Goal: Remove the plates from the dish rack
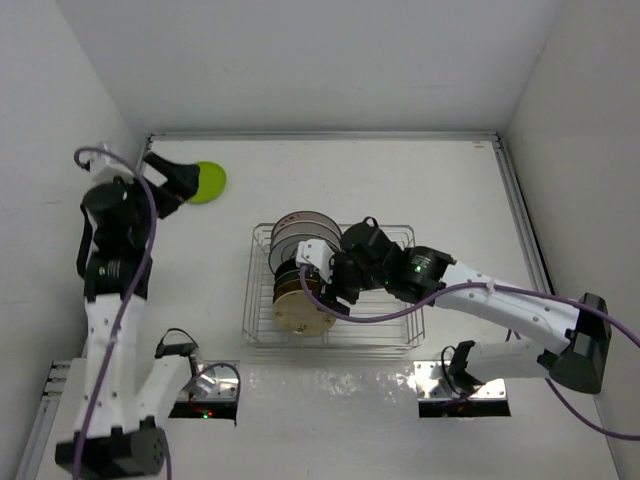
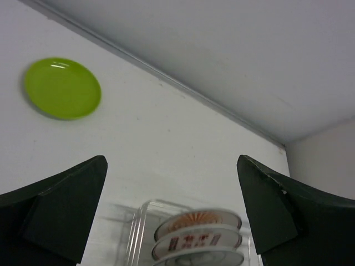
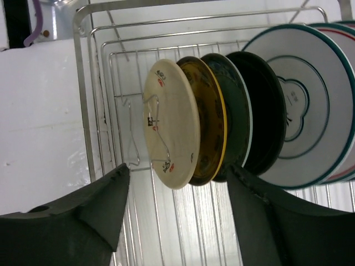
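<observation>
Because the right hand point(image 3: 177, 173), spread, straddles the cream plate point(image 3: 169, 111) and seemingly two neighbours in the dish rack point(image 3: 82, 83), closing may pinch several and drop one; the left hand point(image 2: 171, 160) hangs spread, empty, near the lime plate point(image 2: 62, 87).

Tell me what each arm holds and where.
Nothing. The left gripper is open and empty; the right gripper brackets the racked plates, not clamped.

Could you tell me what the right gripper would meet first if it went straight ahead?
Probably the cream plate, first of the row standing in the dish rack, though depth is unclear.
</observation>
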Motion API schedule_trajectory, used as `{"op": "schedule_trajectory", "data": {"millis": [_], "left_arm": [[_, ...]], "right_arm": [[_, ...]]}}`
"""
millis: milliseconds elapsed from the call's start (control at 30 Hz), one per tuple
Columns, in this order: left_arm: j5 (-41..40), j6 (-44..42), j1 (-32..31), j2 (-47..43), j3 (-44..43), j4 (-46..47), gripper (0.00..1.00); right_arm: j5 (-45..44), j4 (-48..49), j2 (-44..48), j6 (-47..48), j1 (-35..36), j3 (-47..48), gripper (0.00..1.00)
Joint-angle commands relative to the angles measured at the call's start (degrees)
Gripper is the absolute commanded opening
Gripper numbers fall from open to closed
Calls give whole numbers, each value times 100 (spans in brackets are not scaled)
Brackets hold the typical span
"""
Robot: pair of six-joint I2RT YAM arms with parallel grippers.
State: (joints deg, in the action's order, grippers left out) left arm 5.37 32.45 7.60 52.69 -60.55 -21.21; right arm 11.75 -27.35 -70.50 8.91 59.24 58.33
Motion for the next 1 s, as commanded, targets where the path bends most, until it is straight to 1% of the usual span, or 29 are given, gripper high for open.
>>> {"op": "schedule_trajectory", "data": {"millis": [0, 33, 67, 100, 167, 200, 300, 333, 400, 500, 533, 733, 767, 967], "left_arm": [[1229, -677, -21, -722, 1131, 222, 100], [1256, -757, -39, -925, 1499, 258, 100], [1169, -836, -39, -1284, 1625, 206, 100], [1099, -1028, -48, -1435, 1774, 144, 100], [792, -1249, -48, -1725, 1793, -154, 100], [651, -1215, -56, -1814, 1845, -199, 100], [965, -1109, -65, -2113, 2125, 125, 100], [1097, -1100, -65, -2105, 2135, 196, 100], [1081, -1144, -74, -2026, 2083, 100, 100], [1159, -1144, -109, -1955, 2092, 108, 100], [1160, -1144, -118, -1973, 2092, 109, 100], [1151, -1144, -188, -2017, 2092, 91, 100], [1151, -1153, -206, -2017, 2092, 100, 100], [1151, -1144, -232, -2017, 2100, 100, 100]], "right_arm": [[389, 318, -113, 427, 17, 39, 67], [381, 301, -139, 489, 17, -5, 66], [363, 318, -166, 602, 17, -49, 66], [363, 362, -175, 647, 17, -84, 67], [407, 432, -227, 717, 17, -181, 69], [390, 537, -245, 718, 17, -216, 72], [390, 748, -271, 779, 17, -339, 74], [390, 775, -271, 814, 17, -383, 74], [381, 845, -306, 832, 17, -444, 74], [372, 881, -429, 867, 17, -454, 72], [398, 881, -473, 885, 17, -445, 70], [425, 925, -710, 876, 17, -357, 66], [425, 934, -728, 885, 17, -357, 63], [618, 1004, -886, 867, 17, -287, 55]]}}
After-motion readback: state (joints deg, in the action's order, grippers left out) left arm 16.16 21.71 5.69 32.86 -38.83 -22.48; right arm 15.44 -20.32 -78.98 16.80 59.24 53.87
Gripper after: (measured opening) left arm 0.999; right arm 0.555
